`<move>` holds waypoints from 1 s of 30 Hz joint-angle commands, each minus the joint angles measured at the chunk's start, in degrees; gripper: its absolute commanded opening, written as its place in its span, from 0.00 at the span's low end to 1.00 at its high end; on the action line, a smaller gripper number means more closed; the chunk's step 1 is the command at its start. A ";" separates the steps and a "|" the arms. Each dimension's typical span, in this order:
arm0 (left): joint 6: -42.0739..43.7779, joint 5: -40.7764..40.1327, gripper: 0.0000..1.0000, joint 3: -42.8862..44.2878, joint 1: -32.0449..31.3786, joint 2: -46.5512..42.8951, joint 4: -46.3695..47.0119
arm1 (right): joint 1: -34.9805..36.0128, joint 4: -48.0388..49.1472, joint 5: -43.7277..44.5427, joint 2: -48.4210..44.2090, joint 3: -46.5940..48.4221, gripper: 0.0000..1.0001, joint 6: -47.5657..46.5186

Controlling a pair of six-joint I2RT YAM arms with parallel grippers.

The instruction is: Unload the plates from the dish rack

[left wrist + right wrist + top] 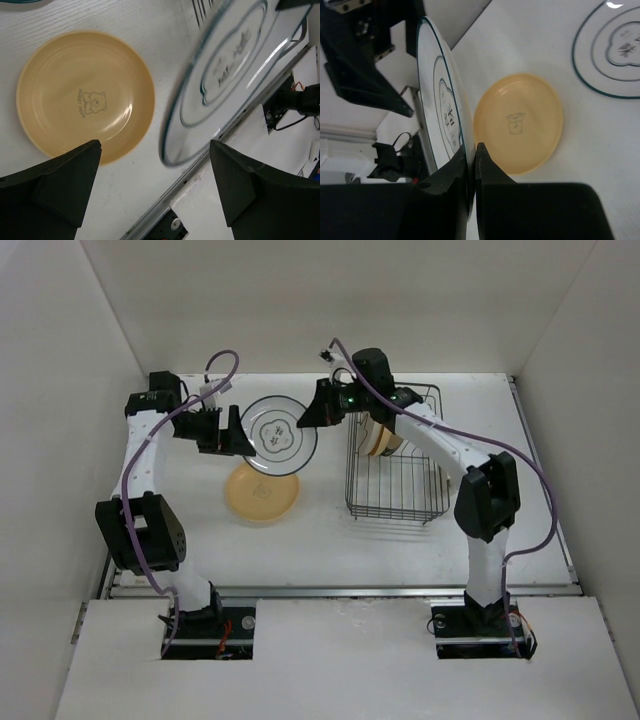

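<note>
My right gripper [312, 415] [471, 150] is shut on the rim of a white plate with dark rings [280, 435] [442, 100] and holds it above the table, left of the black wire dish rack [400, 490]. My left gripper [238, 435] [155, 185] is open, and the plate's left edge [172, 150] lies just ahead of its spread fingers, not touching them. A yellow-orange plate [262, 495] [85, 95] [520, 122] lies flat on the table below. Cream and yellow plates [378, 438] stand in the rack.
A second ringed white plate [615, 55] lies flat on the table, mostly hidden under the held one in the top view. White walls enclose the table on three sides. A metal rail [340, 590] runs along the near edge.
</note>
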 commanded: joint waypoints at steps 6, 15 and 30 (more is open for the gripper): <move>-3.83 -1.62 0.59 -1.27 -1.20 -0.73 5.83 | 2.35 11.81 -12.53 0.70 1.65 0.00 3.31; -3.83 3.75 0.00 1.63 -1.20 0.16 1.26 | 3.49 10.24 -9.56 3.07 2.18 0.00 3.31; -29.12 6.94 0.00 3.56 1.87 7.44 19.43 | 0.42 -2.34 25.66 -2.97 7.81 0.76 3.31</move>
